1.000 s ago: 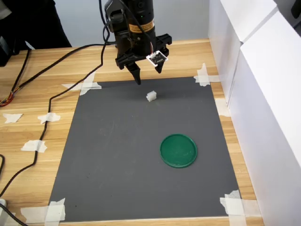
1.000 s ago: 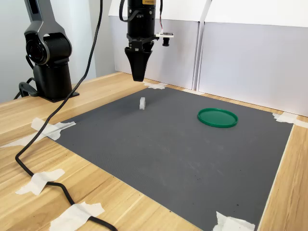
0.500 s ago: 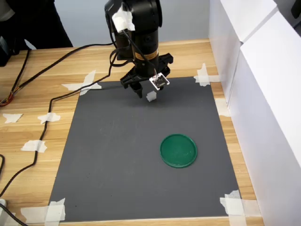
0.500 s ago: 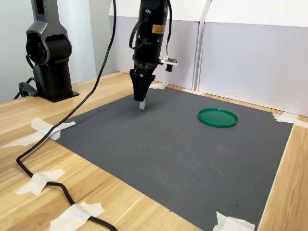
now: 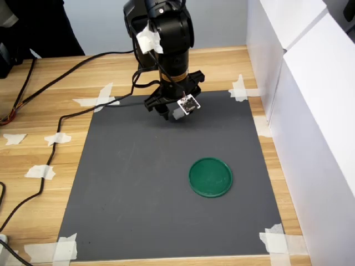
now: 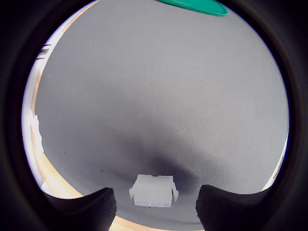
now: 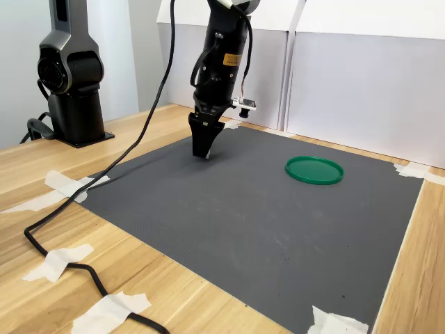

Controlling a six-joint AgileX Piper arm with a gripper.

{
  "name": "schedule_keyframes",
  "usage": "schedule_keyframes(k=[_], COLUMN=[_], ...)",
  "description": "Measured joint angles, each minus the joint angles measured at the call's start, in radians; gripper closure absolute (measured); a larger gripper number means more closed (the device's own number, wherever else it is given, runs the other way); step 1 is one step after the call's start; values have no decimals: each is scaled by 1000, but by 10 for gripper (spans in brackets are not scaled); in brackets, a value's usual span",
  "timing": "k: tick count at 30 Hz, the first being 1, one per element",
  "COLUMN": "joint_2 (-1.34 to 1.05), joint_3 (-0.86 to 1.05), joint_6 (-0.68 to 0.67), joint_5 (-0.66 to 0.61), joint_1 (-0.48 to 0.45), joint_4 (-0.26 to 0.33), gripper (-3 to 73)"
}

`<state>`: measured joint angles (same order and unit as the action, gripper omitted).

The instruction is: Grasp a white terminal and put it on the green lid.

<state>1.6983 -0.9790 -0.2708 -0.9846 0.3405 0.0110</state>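
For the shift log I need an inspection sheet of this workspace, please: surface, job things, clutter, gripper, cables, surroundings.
Surface: dark grey mat taped on a wooden table.
Job's things: white terminal on the mat between the fingers; green lid bare, apart.
Clutter: tape pieces on the wood.
Gripper: gripper low at the mat, jaws open either side of the terminal.
Cables: black cable crossing the table.
Surroundings: white panels; own black arm base.

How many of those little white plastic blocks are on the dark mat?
1. The white terminal sits on the mat between the open gripper fingers, far from the green lid. The arm could hide another behind it.
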Motion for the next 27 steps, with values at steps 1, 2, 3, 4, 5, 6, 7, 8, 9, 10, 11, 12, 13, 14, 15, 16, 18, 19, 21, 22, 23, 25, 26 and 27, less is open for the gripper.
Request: schedule_keyframes(k=[1,2,3,4,5,6,7,8,9,10,11,12,13,14,15,16,18,19,21,22,23,25,26,27], joint_2=[3,4,5,5,6,6,6,6,6,6,6,6,6,6,6,6,6,6,6,6,6,6,3,-3], joint_3=[0,0,0,0,0,0,0,0,0,0,0,0,0,0,0,-1,-3,-3,-3,-3,-3,-3,-3,-4], joint_6=[0,0,0,0,0,0,0,0,0,0,0,2,4,10,15,20,26,30,36,37,38,38,38,39], joint_5=[0,0,0,1,1,1,1,1,1,2,3,4,4,4,4,4,4,4,4,4,4,5,7,13], joint_1=[0,0,0,0,0,0,0,0,0,0,0,0,0,0,0,0,0,0,0,0,0,0,0,0], joint_4=[0,0,0,0,0,0,0,0,0,0,0,0,0,0,0,0,0,0,0,0,0,0,0,0], gripper=[2,8,18,30,46,65,89,118,144,181,221,264,300,342,376,389,388,388,388,388,388,388,388,388])
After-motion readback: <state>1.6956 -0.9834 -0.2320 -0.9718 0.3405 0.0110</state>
